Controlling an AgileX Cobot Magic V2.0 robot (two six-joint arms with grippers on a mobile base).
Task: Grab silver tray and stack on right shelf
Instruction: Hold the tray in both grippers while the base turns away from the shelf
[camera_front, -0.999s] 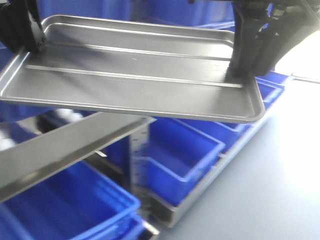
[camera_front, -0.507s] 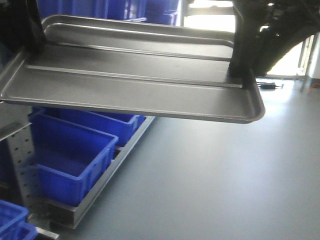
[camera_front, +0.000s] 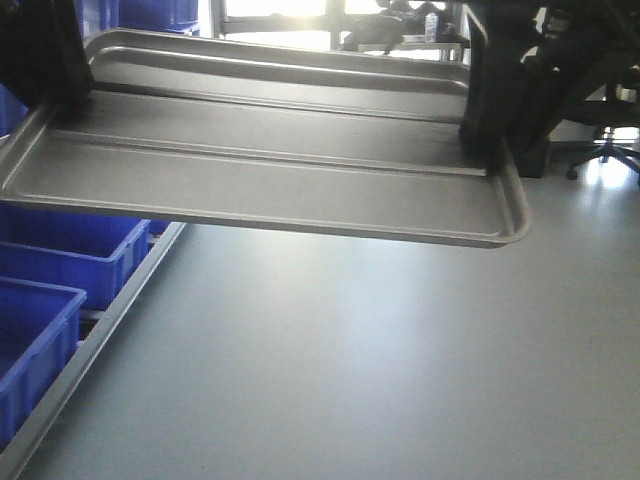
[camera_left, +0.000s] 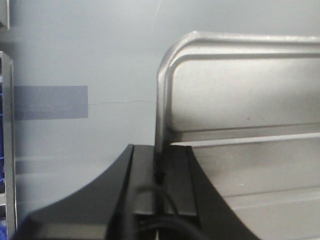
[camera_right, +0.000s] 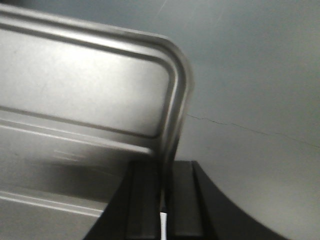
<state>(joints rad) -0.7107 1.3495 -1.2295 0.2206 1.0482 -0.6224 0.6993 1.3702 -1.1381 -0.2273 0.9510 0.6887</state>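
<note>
The silver tray (camera_front: 270, 170) hangs level in the air over the grey floor, its two long ribs running across it. At the tray's left short rim my left gripper (camera_front: 55, 95) is shut on the edge; the left wrist view shows that rim (camera_left: 240, 100) pinched between the black fingers of the left gripper (camera_left: 159, 165). My right gripper (camera_front: 485, 140) is shut on the opposite short rim. In the right wrist view the tray's rounded corner (camera_right: 75, 85) runs down into the right gripper (camera_right: 164, 175). The right shelf is out of view.
Blue bins (camera_front: 60, 260) stand on a low metal base rail (camera_front: 90, 340) at the left edge. An office chair (camera_front: 610, 130) is at the back right and bright windows are at the back centre. Bare grey floor (camera_front: 350, 360) lies below, with a taped patch (camera_left: 50, 102).
The whole view has swung right: the blue bins and rack slid off to the left and open floor now fills the frame. The tray stays held the same way by both grippers.
</note>
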